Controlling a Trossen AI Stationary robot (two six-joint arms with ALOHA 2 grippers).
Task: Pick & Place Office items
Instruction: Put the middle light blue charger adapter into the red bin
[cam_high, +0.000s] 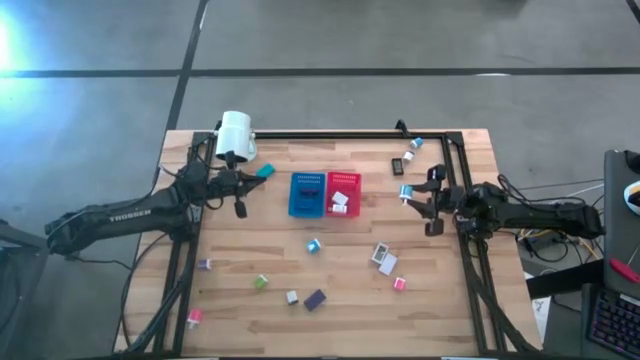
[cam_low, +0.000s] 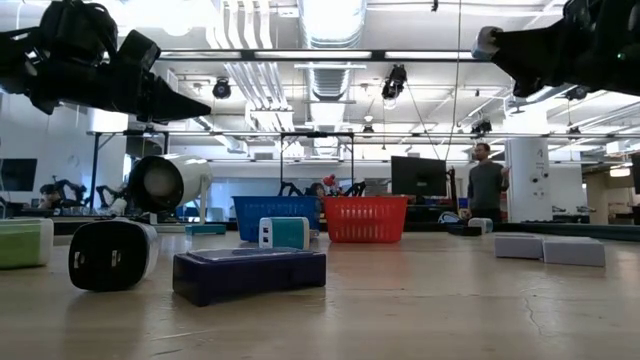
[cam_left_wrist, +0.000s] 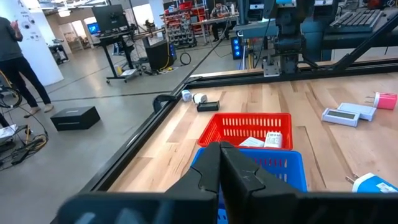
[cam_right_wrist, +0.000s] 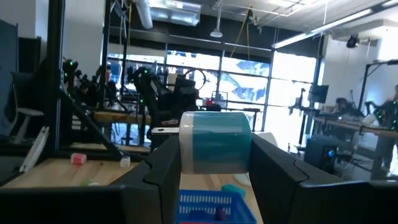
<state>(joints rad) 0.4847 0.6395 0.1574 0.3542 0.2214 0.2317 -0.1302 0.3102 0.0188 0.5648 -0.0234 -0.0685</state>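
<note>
Wooden table (cam_high: 440, 300), teal-and-white piece (cam_right_wrist: 215, 151) clamped between right pincer (cam_right_wrist: 214, 171) fingers

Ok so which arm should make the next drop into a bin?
The right: its hand already grips a teal-and-white item and faces the blue bin. The left hand looks shut and empty.

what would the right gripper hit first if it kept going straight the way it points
Probably the red bin, with the blue bin just beyond. The right gripper, jaws shut on a teal-and-white roll, points across the table toward the bins; its height above them is unclear.
</note>
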